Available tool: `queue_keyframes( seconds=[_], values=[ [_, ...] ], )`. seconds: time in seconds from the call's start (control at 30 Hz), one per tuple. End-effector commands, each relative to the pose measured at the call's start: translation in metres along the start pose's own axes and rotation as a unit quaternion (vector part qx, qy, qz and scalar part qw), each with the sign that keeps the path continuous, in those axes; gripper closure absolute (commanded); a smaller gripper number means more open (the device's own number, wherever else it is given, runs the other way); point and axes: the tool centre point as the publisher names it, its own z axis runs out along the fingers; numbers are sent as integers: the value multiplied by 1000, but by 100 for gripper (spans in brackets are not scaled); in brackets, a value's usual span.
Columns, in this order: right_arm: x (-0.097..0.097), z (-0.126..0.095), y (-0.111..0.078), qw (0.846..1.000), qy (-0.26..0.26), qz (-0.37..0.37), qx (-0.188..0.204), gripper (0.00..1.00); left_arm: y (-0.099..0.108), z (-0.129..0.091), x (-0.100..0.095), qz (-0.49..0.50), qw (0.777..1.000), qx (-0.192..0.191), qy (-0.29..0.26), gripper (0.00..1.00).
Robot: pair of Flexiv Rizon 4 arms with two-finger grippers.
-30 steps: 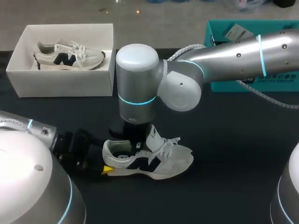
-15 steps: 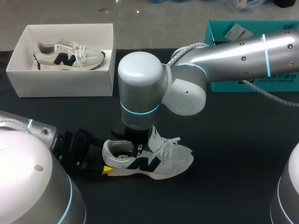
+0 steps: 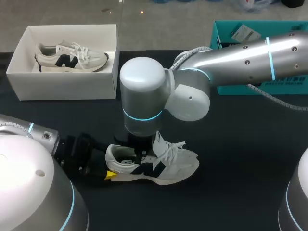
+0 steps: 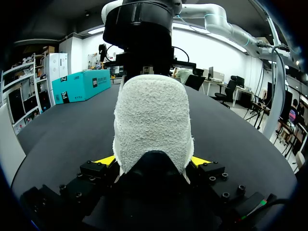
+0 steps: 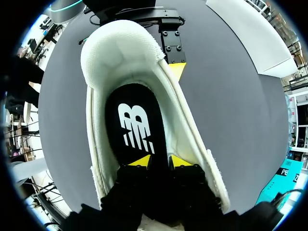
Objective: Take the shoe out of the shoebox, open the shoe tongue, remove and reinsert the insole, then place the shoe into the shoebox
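A white sneaker (image 3: 168,166) with a dark side mark lies on the black table, toe pointing right. My left gripper (image 3: 109,168) is at its heel. In the left wrist view the terry heel (image 4: 151,125) fills the space between the gripper's (image 4: 153,161) yellow tips, which press it from both sides. My right arm's wrist (image 3: 142,101) hangs over the shoe's opening and hides its gripper. In the right wrist view the right gripper (image 5: 160,161) is down inside the shoe, its tips a little apart over the black insole (image 5: 134,125), which lies flat.
At the back left stands a white shoebox (image 3: 70,86) with a second sneaker (image 3: 70,57) inside. A teal box (image 3: 226,38) sits at the back right, partly behind my right arm. Bare black table lies to the right of the shoe.
My right arm's wrist shifted slightly above the shoe, right and then back left. The shoe and my left arm stayed put.
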Motion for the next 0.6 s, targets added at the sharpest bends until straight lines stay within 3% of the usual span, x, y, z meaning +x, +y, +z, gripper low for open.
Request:
queue_keyframes(
  seconds=[0.03, 0.4, 0.6],
  values=[
    [-3, 5, 1, 1000, 2, 3, -1, 72, 1, -1, 1, 0, 1000, -1, 0, 100],
    [11, 36, 5, 998, 61, -13, 21, 65, 1, -1, 1, 0, 1000, -1, 0, 100],
    [25, 51, -1, 996, 89, -5, 28, 71, 1, -1, 1, 0, 1000, -1, 0, 100]
  ],
)
